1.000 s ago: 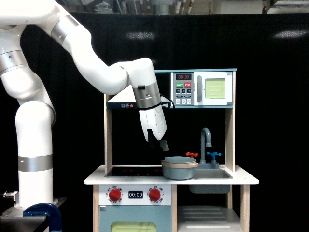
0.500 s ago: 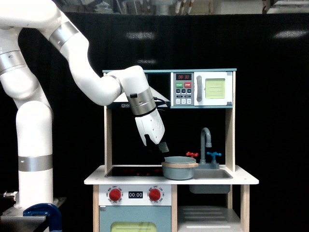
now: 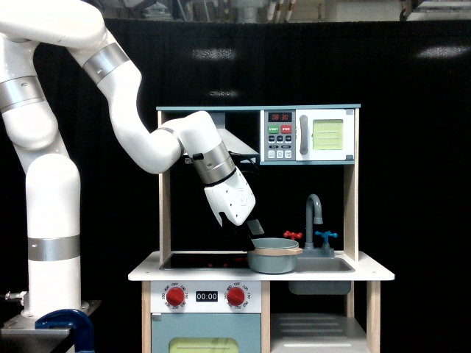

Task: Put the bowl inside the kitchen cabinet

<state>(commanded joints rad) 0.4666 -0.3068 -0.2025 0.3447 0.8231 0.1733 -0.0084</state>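
Currently the bowl [image 3: 273, 256] sits on the counter [image 3: 147, 273], overlapping the sink [image 3: 322, 266] edge. Gripper [image 3: 251, 228] hangs tilted just above its left rim, holding nothing; finger spacing unclear. Cabinet [image 3: 316, 323] lies below.

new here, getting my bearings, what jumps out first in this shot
A big glossy white robot arm sweeps in from the exterior view's left, its gripper angled just above a round grey-blue bowl with a tan wooden rim on the toy kitchen's white counter, beside the grey faucet.

Arm [image 3: 132, 125] bent, fingers [image 3: 255, 227] down-tilted
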